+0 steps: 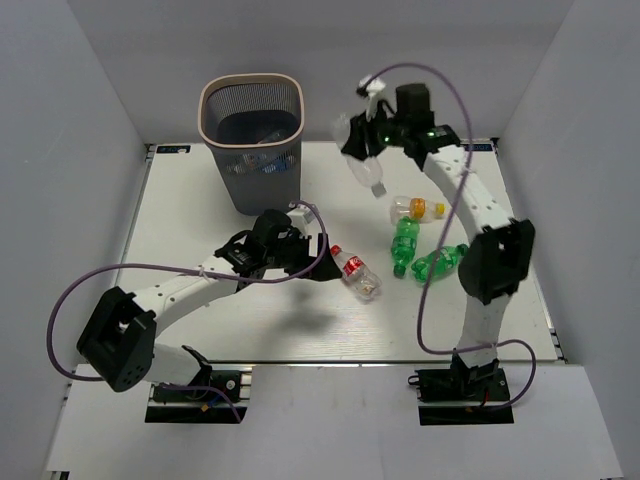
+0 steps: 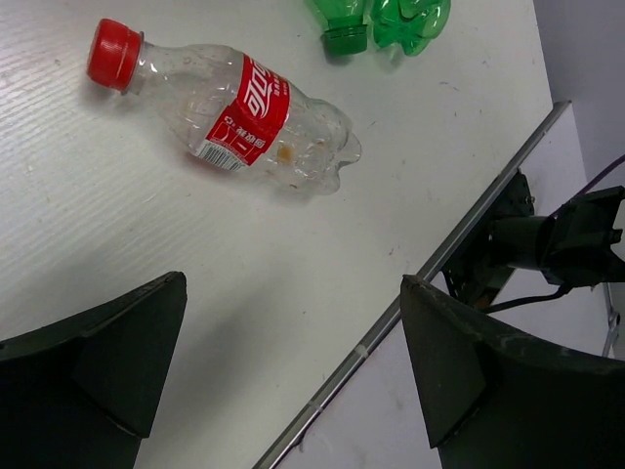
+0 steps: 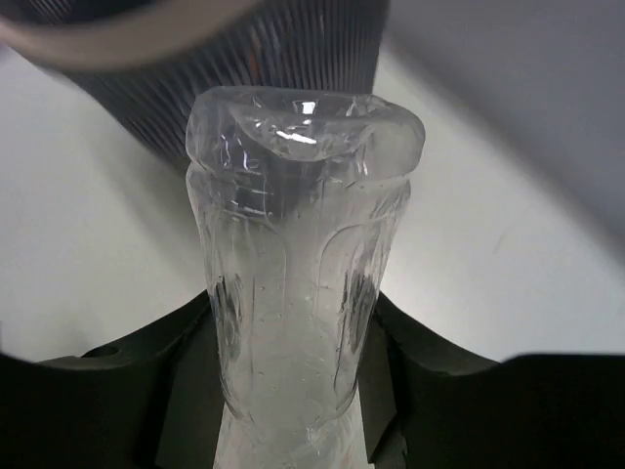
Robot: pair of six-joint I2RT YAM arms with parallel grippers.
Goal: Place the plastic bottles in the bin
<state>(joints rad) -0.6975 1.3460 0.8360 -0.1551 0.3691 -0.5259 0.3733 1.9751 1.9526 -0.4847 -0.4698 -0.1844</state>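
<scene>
Leftward, close but not touching, stands the bin (image 1: pixel 250 190), beside the clear bottle (image 1: pixel 369 172) clamped cap-down in the right gripper (image 1: pixel 358 140).
Left gripper (image 2: pixel 293 293) gapes empty; the red-label bottle (image 2: pixel 244 117) lies flat just to its right, cap nearest.

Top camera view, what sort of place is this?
Probably a robotics lab cell: white table enclosed by grey panels, two arms bolted at its edge, plastic bottles staged near a mesh bin.

Chinese Coca-Cola script on bottle (image 2: pixel 229 112)
</scene>
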